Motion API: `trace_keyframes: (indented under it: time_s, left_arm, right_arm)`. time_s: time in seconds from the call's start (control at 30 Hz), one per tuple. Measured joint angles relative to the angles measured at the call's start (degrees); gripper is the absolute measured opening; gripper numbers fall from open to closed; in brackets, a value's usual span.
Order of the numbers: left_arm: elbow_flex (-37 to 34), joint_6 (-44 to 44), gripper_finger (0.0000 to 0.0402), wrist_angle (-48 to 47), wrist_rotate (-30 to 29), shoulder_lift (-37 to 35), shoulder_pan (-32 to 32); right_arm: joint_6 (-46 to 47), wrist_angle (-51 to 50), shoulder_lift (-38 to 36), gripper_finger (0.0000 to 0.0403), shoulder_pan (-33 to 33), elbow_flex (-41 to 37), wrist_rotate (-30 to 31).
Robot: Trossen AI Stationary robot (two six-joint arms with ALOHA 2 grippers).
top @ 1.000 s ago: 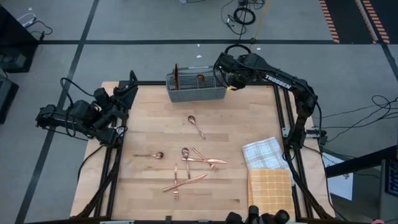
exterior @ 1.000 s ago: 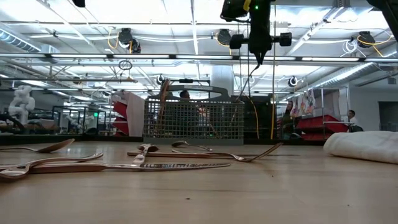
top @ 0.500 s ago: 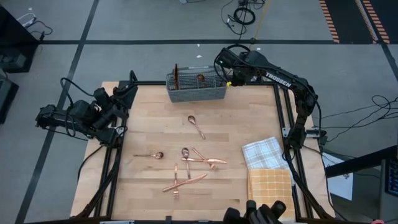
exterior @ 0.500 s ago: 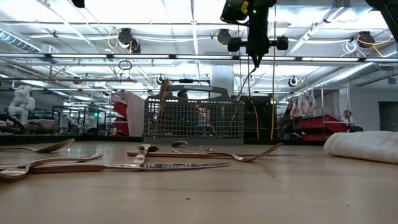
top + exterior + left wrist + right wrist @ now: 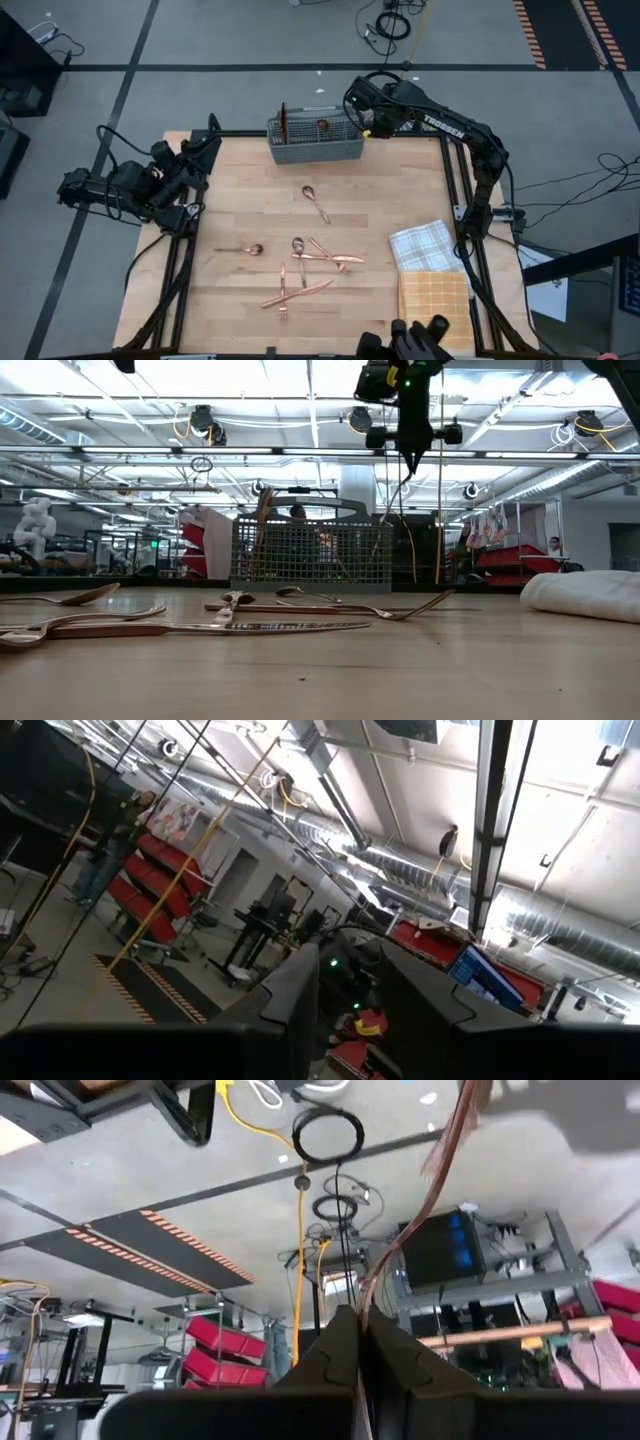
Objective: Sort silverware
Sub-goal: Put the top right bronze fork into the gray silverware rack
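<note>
Several copper spoons, forks and knives lie flat on the wooden table: a spoon [image 5: 315,203], another spoon [image 5: 241,249], a crossed cluster [image 5: 322,255] and a pair [image 5: 294,291]. The grey mesh caddy [image 5: 315,141] stands at the far edge with a few pieces upright inside [image 5: 283,120]. My right gripper [image 5: 362,117] hangs high beside the caddy's right end [image 5: 409,458], shut on a thin copper piece [image 5: 425,1190]. My left gripper [image 5: 352,1005] is open at the table's left edge [image 5: 190,165], pointing into the room. My right gripper pinches a thin copper piece of silverware between its two shut fingers, on the narrow shaft [image 5: 371,1294]. The piece runs on past the fingertips, along them, to a wider blurred end [image 5: 468,1100]. It is lifted clear of the table and the caddy.
A grey-and-white checked cloth [image 5: 424,245] and an orange checked cloth [image 5: 433,301] lie at the table's near right corner. The knobbed end of a black device shows at the near edge. Bare wood lies between the caddy and the scattered pieces.
My right gripper, still shut on the copper piece, has drifted slightly toward the far edge and the table's left by the caddy's right end, and has sunk a little. The black device at the near edge has shifted. The silverware on the table has not moved.
</note>
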Motion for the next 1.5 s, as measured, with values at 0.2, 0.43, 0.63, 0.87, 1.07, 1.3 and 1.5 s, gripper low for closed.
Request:
trace_keyframes:
  time_s: [0.2, 0.43, 0.63, 0.87, 1.07, 1.3, 1.5]
  left_arm:
    - [0.0, 0.1, 0.0114, 0.0, -0.4, 0.0, 0.0]
    - [0.0, 0.1, 0.0114, 0.0, -0.5, 0.0, 0.0]
    - [0.0, 0.1, 0.0114, 0.0, -0.6, 0.0, 0.0]
    - [0.0, 1.5, 0.0114, 0.0, -1.3, 0.0, 0.0]
    - [0.0, 1.5, 0.0114, 0.0, -1.3, 0.0, 0.0]
    - [0.0, 1.4, 0.0114, 0.0, -1.3, 0.0, 0.0]
    - [0.0, 1.4, 0.0114, 0.0, -1.3, 0.0, 0.0]
  right_arm:
    - [-0.2, 0.1, 4.1, 0.0, 0.1, 0.0, -0.4]
    - [-0.7, 1.1, 7.5, 0.0, 0.2, 0.0, -0.8]
    - [2.2, 0.9, 8.4, 0.0002, 0.3, 0.0, -5.1]
    - [5.0, 1.0, 8.5, 0.0013, 0.5, 0.0, -5.6]
    - [9.8, 1.1, 8.5, 0.0031, 0.5, 0.0, -7.4]
    - [13.8, 1.1, 8.5, 0.0079, 0.4, 0.0, -8.2]
    - [13.9, 1.6, 8.5, 0.0126, 0.4, 0.0, -8.2]
